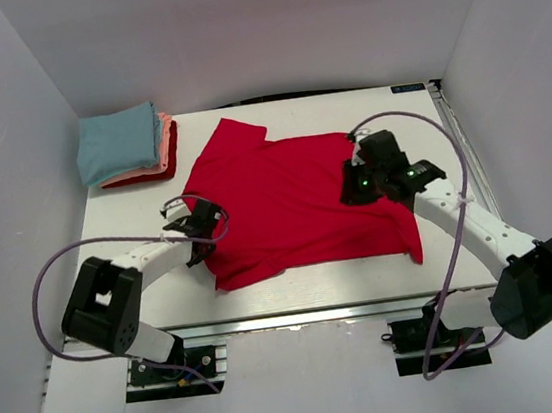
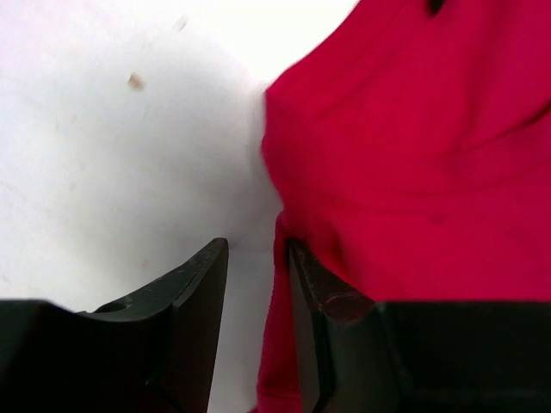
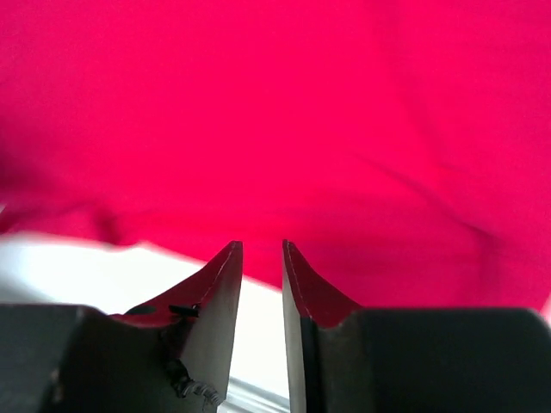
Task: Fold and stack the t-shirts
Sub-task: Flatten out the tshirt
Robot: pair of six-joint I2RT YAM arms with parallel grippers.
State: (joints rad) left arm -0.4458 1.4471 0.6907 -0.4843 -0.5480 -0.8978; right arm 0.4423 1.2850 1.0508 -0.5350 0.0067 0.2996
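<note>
A bright red short-sleeved t-shirt (image 1: 301,203) lies spread flat across the middle of the white table (image 1: 157,302). At the back left stands a stack of folded t-shirts (image 1: 125,142), light blue on top, salmon-pink under it, red at the bottom. My left gripper (image 1: 202,238) is low at the spread shirt's left edge. In the left wrist view it (image 2: 256,243) is open, and the edge of the shirt (image 2: 413,155) runs into the gap along the right finger. My right gripper (image 1: 356,189) hovers over the shirt's right part. It (image 3: 262,243) is slightly open with nothing between the fingers, red cloth (image 3: 284,112) ahead.
White walls (image 1: 23,117) close in the table on the left, back and right. A metal rail (image 1: 329,313) runs along the near edge, where the arm bases are bolted. Purple cables (image 1: 40,296) loop beside both arms.
</note>
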